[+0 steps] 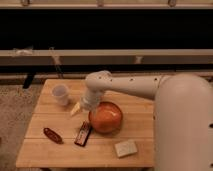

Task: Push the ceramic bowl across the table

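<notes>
We see the ceramic bowl [106,117] standing upright near the middle of the table [45,150], a little toward the front edge. The white arm [135,84] reaches in from the right and bends down at a thick wrist. The gripper [76,109] is at the bowl's upper left side, raised over the planks. It looks to be touching the rim or just beside it, but we cannot tell which.

We think the gripper is placed there because a push needs contact on 1 side of the bowl, not a hold around it. The bowl has gone toward the left of the table.

The fingers are apart, though only 1 pale tip shows under the wrist.

Just left of the bowl lies a dark flat packet [83,133], almost touching its base. A small white cup [61,94] stands at the back left, apart from the gripper. A reddish oblong item [52,135] lies at the front left, and a pale sponge-like block [125,148] lies at the front, near the bowl. We judge that this block could be in the way if the bowl slides forward.
</notes>
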### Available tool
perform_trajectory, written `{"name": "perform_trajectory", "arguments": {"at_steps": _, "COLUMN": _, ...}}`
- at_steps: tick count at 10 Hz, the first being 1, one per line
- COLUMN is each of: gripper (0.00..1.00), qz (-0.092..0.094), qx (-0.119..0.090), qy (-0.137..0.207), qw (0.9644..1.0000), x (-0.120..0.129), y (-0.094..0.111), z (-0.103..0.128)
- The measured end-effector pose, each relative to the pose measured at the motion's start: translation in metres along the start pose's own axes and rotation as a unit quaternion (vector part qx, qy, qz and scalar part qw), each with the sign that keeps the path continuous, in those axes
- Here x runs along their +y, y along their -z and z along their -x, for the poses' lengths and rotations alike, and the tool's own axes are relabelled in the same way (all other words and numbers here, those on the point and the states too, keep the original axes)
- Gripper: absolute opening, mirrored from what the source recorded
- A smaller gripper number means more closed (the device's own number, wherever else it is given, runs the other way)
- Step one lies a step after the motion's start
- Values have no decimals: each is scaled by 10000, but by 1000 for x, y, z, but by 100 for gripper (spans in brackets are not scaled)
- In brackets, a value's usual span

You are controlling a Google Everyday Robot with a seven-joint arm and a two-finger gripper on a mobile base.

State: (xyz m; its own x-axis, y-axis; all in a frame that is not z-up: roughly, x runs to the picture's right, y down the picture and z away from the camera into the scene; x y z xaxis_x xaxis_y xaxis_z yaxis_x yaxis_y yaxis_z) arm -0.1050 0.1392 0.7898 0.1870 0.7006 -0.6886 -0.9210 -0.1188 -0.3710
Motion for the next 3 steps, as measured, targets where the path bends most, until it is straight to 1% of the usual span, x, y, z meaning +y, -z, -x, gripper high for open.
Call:
{"name": "perform_trajectory", "arguments": {"at_steps": 1, "gripper": 80, "qz": -213, "qx": -27, "qy": -27, "qw": 9998, "x": -15, "y": 6, "z": 6}}
{"name": "perform_trajectory", "arguments": {"at_steps": 2, "gripper": 80, "qz": -280, "qx": -33, "qy": -37, "qw": 9996, "x": -20, "y": 9, "z": 8}}
{"name": "perform_trajectory", "arguments": {"at_steps": 3, "gripper": 80, "qz": -285, "qx": -29, "qy": -29, "qw": 9996, "x": -19, "y": 8, "z": 8}}
